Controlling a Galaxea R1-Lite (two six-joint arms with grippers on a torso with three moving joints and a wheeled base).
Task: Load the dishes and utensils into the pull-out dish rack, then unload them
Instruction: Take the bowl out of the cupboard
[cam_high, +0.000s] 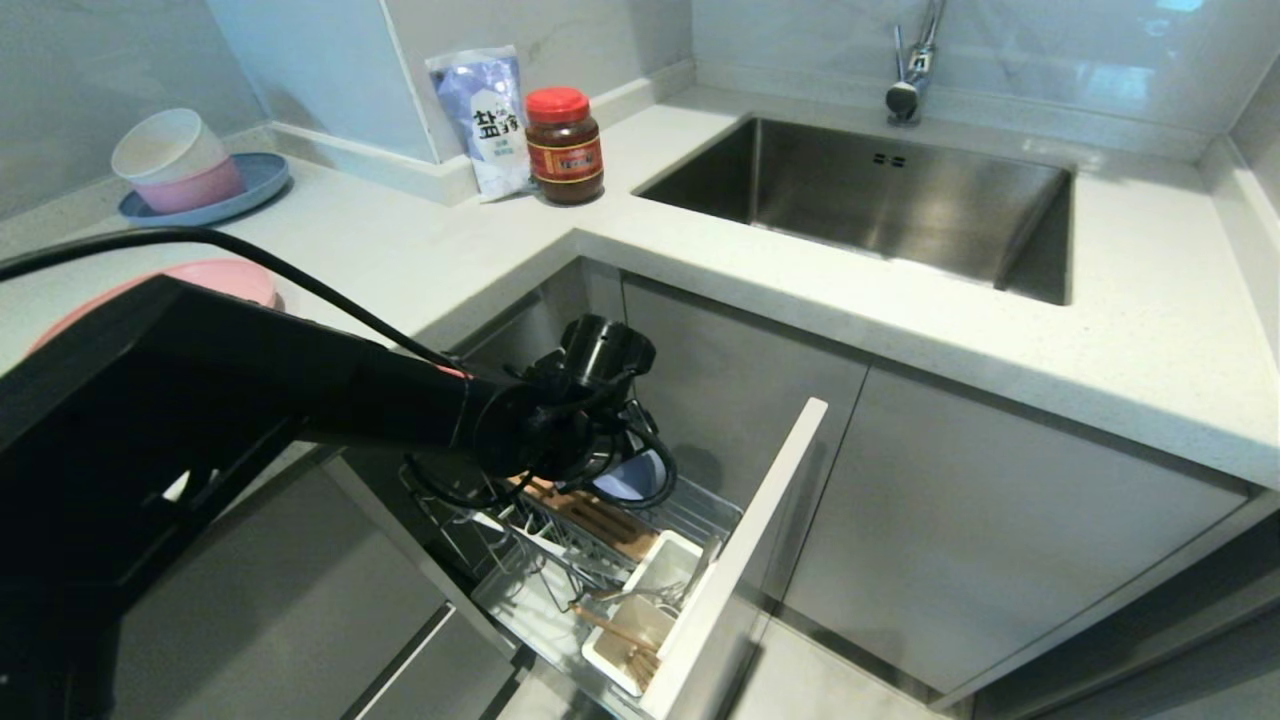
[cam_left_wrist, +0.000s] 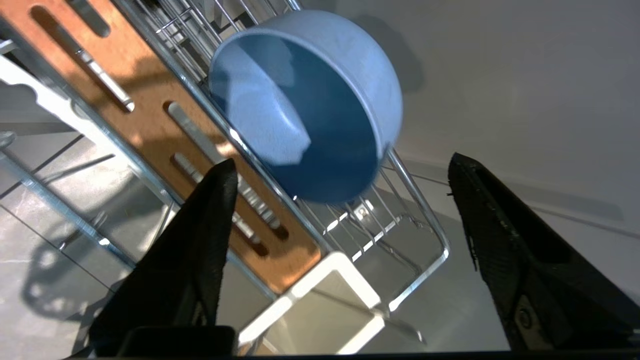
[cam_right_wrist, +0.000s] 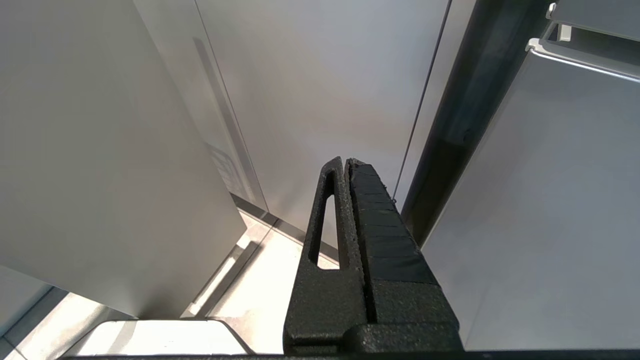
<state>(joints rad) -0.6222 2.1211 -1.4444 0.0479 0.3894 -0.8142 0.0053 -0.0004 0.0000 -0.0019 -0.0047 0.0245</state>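
Note:
The pull-out dish rack (cam_high: 705, 512) stands drawn out below the counter, with its pale-edged front panel (cam_high: 745, 545) at the right. The blue-grey bowl (cam_left_wrist: 305, 100) leans on its side among the chrome wires beside the slotted wooden bar (cam_left_wrist: 150, 125), and part of the bowl (cam_high: 630, 480) shows past my left wrist. My left gripper (cam_left_wrist: 341, 161) hovers just above the bowl, open, touching nothing. Chopsticks (cam_high: 622, 632) and silver cutlery (cam_high: 645, 592) lie in the white cutlery box (cam_left_wrist: 345, 267). The pink plate (cam_high: 225, 278) rests on the counter at left. My right gripper (cam_right_wrist: 346, 161) is shut and empty beside cabinet doors.
A steel sink (cam_high: 900, 200) with a faucet (cam_high: 912, 75) is set in the counter at the back right. A red-lidded jar (cam_high: 565, 145) and a salt bag (cam_high: 485, 120) stand by the wall. A blue plate (cam_high: 255, 190) holds stacked white and pink bowls.

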